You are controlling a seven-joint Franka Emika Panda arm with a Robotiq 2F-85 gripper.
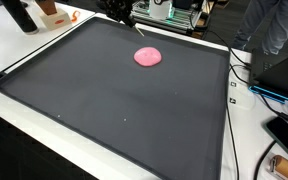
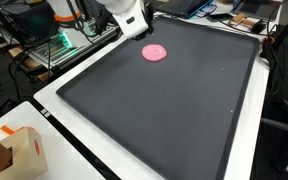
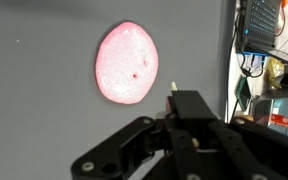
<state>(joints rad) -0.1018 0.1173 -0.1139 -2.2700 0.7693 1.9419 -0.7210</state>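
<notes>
A white tabletop (image 1: 14, 42) carried a large black mat (image 1: 114, 100). The end effector (image 1: 127, 19) hovered at the mat's far edge; its fingers were nearly together. Near it, a pink disc (image 1: 147, 56) lay flat on the mat.

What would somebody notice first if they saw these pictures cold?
The pink blob catches the eye at once: flat, roundish and alone on the wide dark mat, near the mat's far edge in an exterior view. Next comes the pincer, hanging close to the blob without touching it. Its black body fills the bottom of the wrist view, just under the blob.
</notes>
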